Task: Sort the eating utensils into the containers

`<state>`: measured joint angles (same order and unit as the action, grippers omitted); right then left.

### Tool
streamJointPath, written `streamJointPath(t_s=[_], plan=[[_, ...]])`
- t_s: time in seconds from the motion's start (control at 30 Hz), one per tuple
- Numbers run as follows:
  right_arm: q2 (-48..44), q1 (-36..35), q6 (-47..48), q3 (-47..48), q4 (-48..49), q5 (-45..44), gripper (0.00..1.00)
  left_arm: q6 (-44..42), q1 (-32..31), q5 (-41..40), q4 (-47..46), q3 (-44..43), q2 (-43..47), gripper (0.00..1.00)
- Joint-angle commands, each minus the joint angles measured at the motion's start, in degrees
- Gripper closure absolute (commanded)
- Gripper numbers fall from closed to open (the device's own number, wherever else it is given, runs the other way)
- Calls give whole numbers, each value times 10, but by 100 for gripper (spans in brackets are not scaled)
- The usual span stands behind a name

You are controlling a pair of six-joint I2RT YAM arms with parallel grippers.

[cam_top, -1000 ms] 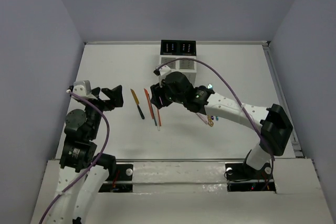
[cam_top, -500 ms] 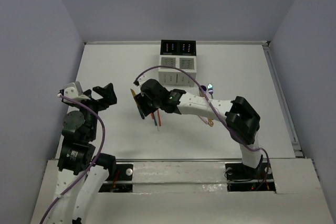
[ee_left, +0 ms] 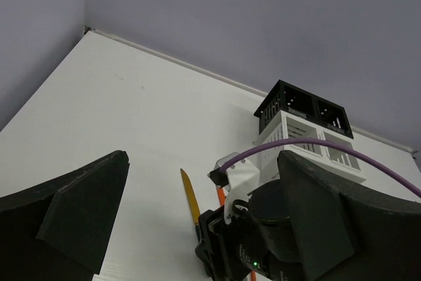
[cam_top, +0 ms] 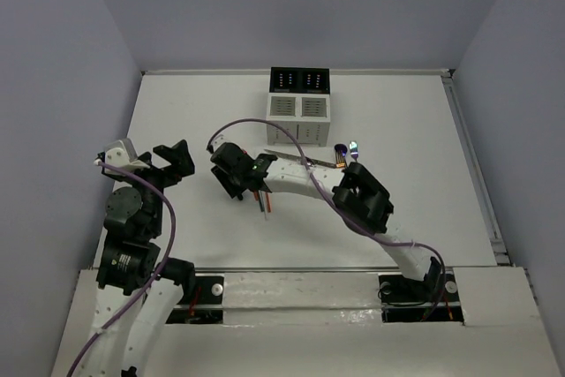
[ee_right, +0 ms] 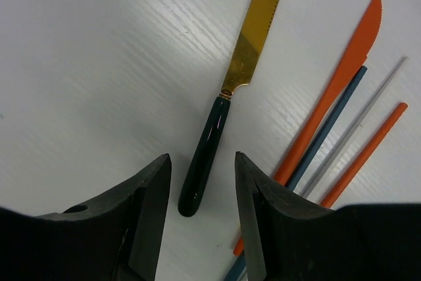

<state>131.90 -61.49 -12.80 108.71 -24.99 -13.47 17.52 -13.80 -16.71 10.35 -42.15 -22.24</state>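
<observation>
1. The right end effector (ee_right: 201, 161) has swung across to its left within the last second. It now sits low over the black-handled knife (ee_right: 231, 87), fingers apart, with the dark handle lying between them. Bare counter (ee_right: 79, 44) shows on either side of the handle, so nothing is clamped yet.
2. Just right of those fingers lie the orange knife (ee_right: 342, 64), a blue-grey stick (ee_right: 329, 123), a pale chopstick (ee_right: 358, 123) and an orange chopstick (ee_right: 365, 153) — bunched together, outside the gap.
3. Travel looks finished and the grasp is next; closing here should catch the handle alone.
4. Beyond the end effector stands the white caddy (cam_top: 298, 116), the likely destination, with a few more utensils (cam_top: 340, 158) on the counter in front of it.
5. Off to the other side, the left end effector (cam_top: 174, 158) hangs wide apart — empty.
</observation>
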Motion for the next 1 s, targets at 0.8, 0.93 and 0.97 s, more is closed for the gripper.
streamJointPath(t_s=[0.8,0.93,0.97], plan=[[101,4,30,181,34,-60,100,2,-24,0,-16,-20,19,1],[1,27,32,114,165,-24,100,5,-24,-7,-13,-21,18,1],[-22,34,33,73,224,-11,100,4,-24,-5,-15,-20,18,1]])
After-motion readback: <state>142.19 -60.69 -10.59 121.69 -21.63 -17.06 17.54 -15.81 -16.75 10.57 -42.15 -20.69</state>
